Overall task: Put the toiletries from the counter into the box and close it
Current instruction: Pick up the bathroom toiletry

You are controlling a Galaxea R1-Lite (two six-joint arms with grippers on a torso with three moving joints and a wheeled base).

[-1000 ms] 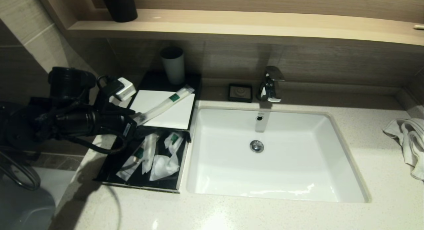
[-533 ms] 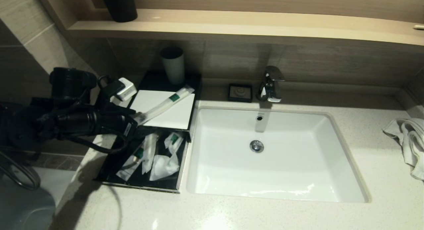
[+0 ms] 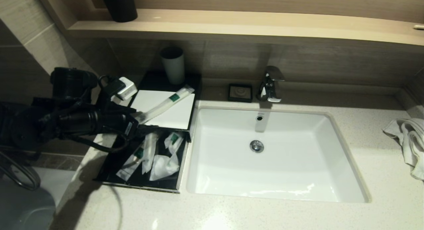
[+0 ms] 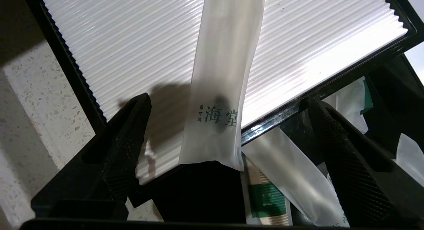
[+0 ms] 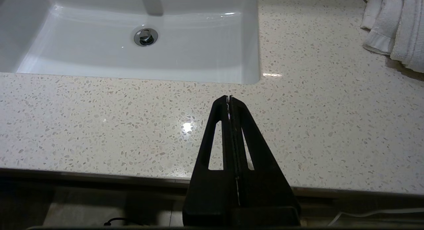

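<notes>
Speckled off-white worktop [image 3: 265, 213] nearest, w/ inset white sink [image 3: 275, 157]. Right pincer [image 5: 229, 98] parked over the worktop's front edge, fingers pressed together, holding nothing.

Left of the sink sits the flat black box [image 3: 155, 124]; its shallow front drawer [image 3: 112, 170] is pulled out toward the robot. Inside it: a slim clear-wrapped tube w/ green label [image 3: 132, 162], a second pale slim one [image 3: 149, 152] beside it, and soft white packets [image 3: 165, 163], one w/ a green tag [image 3: 174, 139].

Left pincer [image 4: 228, 130] hovers at the box's near-left corner, spread wide, gripping nothing. Between its fingers lies the end of a long frosted tube [image 3: 164, 104], green band mid-length, printed characters near the end, resting diagonally across the ribbed white top panel [image 3: 175, 115].

Farther back: grey cup [image 3: 173, 65], small black soap dish [image 3: 240, 92].
</notes>
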